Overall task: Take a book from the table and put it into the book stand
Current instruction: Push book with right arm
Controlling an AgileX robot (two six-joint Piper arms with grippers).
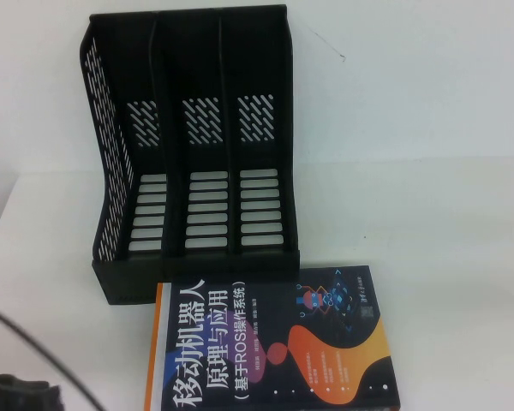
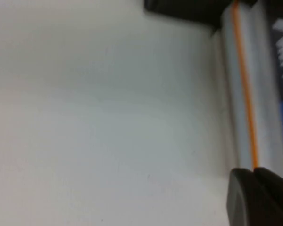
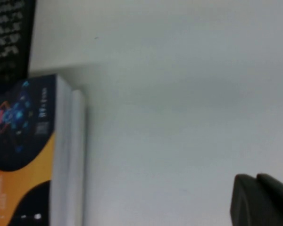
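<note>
The book [image 1: 274, 347] lies nearest the camera, flat on another book, cover up, its far edge touching the front lip of the book stand [image 1: 193, 163]. In the wrist views a second white page block shows under it.

The desk is plain white and broad. The book stand sits upright behind the book, its three slots empty.

The book looks thick, stiff and fairly heavy, with a glossy cover likely to slip. I judge the long side edges best for a grip, squeezing cover and pages together.

The left gripper [image 2: 259, 197] hovers just beside the orange-lined spine side; the right gripper [image 3: 262, 200] sits well apart from the opposite edge. Neither holds anything; both are shut.
</note>
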